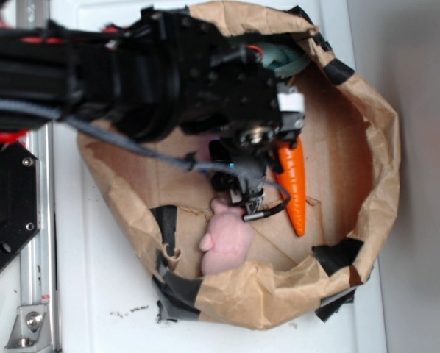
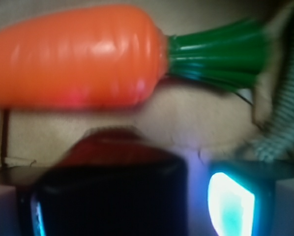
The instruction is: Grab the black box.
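In the wrist view the glossy black box (image 2: pixel 107 196) fills the lower middle, lying between the fingers of my gripper (image 2: pixel 132 209). The left pad (image 2: pixel 37 219) sits against the box's left side. A narrow gap still shows between the box's right side and the glowing teal right pad (image 2: pixel 230 201), so the jaws stand open around it. In the exterior view the gripper (image 1: pixel 248 200) points down inside the paper ring, and the box is hidden under it.
An orange carrot (image 2: pixel 78 56) (image 1: pixel 293 184) with green leaves (image 2: pixel 218 54) lies just beyond the box. A pink soft toy (image 1: pixel 227 239) lies beside the gripper. A crumpled brown paper rim (image 1: pixel 374 169) with black tape patches (image 1: pixel 336 254) encloses the cardboard floor. A teal object (image 1: pixel 288 60) sits at the far edge.
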Tool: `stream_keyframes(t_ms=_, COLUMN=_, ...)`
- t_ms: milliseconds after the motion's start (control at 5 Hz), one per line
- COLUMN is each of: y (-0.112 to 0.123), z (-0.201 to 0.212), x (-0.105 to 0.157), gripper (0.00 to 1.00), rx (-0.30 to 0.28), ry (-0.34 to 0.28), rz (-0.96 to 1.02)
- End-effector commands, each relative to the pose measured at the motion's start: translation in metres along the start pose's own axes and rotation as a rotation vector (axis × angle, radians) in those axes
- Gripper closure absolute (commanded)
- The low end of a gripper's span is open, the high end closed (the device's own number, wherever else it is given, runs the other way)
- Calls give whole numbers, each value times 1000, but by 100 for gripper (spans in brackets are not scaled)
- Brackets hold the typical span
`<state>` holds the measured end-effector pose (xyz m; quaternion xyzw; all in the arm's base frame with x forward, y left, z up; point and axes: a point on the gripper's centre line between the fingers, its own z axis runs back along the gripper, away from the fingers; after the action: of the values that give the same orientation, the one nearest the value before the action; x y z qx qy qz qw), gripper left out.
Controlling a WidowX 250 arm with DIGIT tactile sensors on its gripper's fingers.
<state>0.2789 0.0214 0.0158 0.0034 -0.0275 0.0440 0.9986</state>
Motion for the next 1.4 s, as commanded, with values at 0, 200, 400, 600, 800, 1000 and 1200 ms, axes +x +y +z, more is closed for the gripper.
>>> stream_keyframes(t_ms=0, y=-10, z=-2, x=0, gripper=100, rx=-17, ry=-41, rz=-35)
stream_keyframes(t_ms=200, y=-6, z=13, x=-6, gripper=100, rx=-62, ry=-40, rz=-44)
stream_keyframes(t_ms=400, y=-2, z=53, x=-10, gripper=100, rx=-81, ry=-69, rz=-5)
stream_keyframes(t_ms=600, y=1, z=103, x=-20, gripper=100, rx=-96, ry=-84, rz=3)
stream_keyframes(t_ms=800, y=6, z=156, x=-67, gripper=100, rx=-36, ry=-131, rz=-3)
stream_keyframes(t_ms=1000, y=3, z=206, x=-77, gripper=100, rx=30, ry=-155, rz=18)
stream_keyframes(t_ms=1200, y=5, z=223, x=-78, gripper=100, rx=83, ry=-147, rz=77)
